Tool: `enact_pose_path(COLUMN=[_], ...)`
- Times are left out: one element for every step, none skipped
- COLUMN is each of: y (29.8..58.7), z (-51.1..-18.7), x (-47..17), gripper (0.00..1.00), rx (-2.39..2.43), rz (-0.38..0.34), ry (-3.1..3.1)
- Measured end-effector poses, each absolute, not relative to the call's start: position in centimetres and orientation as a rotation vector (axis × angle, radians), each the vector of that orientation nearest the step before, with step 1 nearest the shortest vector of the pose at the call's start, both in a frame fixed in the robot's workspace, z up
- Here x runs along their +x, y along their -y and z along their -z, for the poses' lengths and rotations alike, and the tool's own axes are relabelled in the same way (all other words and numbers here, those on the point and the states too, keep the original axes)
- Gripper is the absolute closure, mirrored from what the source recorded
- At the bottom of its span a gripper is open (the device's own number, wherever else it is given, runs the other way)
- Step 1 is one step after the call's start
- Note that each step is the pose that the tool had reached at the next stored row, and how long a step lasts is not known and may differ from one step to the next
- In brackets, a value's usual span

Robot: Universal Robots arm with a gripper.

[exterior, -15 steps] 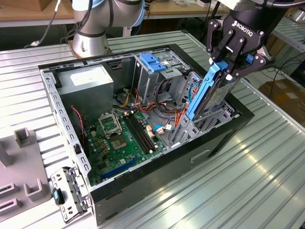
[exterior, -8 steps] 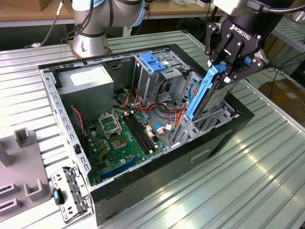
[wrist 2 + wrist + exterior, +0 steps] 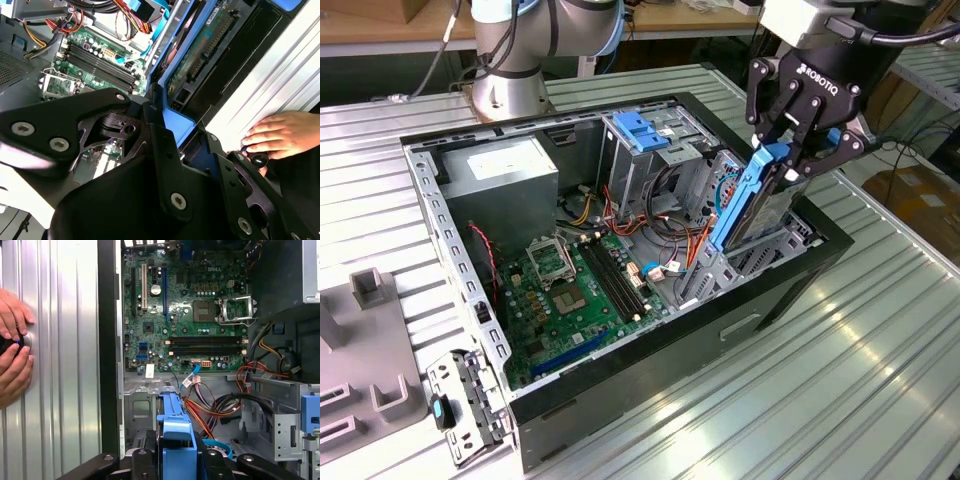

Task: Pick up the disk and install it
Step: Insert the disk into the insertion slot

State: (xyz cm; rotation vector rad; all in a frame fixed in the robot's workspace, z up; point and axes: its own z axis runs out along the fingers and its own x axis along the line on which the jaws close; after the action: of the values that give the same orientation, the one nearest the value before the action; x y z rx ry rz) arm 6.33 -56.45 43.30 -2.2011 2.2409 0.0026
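In the exterior view the black hand [image 3: 805,158] pinches the flat silver-grey disk with blue rails [image 3: 750,200], tilted on edge over the open black computer case [image 3: 620,400]. In the second wrist view its blue rail [image 3: 176,125] sits between the fingers [image 3: 162,165]. In the first wrist view the rail [image 3: 176,452] shows with the green motherboard [image 3: 185,305] beyond.

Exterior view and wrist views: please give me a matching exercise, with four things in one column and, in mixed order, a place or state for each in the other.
Things
1. disk
2. green circuit board
3. grey box with white sticker
4. person's hand

Places or states
A. flat on the floor of the case
B. on the ribbed table, outside the case
C. tilted, clamped between the jaws
D. in a case corner, near the arm's base

Pairs: 1-C, 2-A, 3-D, 4-B
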Motion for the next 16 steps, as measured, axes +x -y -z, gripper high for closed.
enact_pose_path(y=[56.5,56.5,56.4,56.5,56.5,56.5,56.5,56.5,56.5,56.5,56.5,56.5,56.5,56.5,56.5,56.5], z=[-43.1,-43.0,-42.9,-42.8,-42.7,-42.6,-42.5,-42.4,-42.1,-41.8,-41.4,-41.1,-41.0,-40.7,-40.5,-40.2], x=[6.3,6.3,6.3,6.3,6.3,6.3,6.3,6.3,6.3,6.3,6.3,6.3,6.3,6.3,6.3,6.3], gripper=[0.63,0.63,0.63,0.63,0.63,0.63,0.63,0.63,0.63,0.63,0.63,0.63,0.63,0.63,0.63,0.63], rx=[-2.201,-2.201,-2.201,-2.201,-2.201,-2.202,-2.202,-2.202,-2.202,-2.202,-2.202,-2.202,-2.202,-2.202,-2.202,-2.202], rz=[-0.003,-0.003,-0.003,-0.004,-0.004,-0.004,-0.004,-0.004,-0.004,-0.004,-0.005,-0.005,-0.005,-0.005,-0.005,-0.005], ry=[-2.241,-2.241,-2.241,-2.241,-2.241,-2.241,-2.241,-2.241,-2.242,-2.242,-2.242,-2.242,-2.242,-2.242,-2.242,-2.242])
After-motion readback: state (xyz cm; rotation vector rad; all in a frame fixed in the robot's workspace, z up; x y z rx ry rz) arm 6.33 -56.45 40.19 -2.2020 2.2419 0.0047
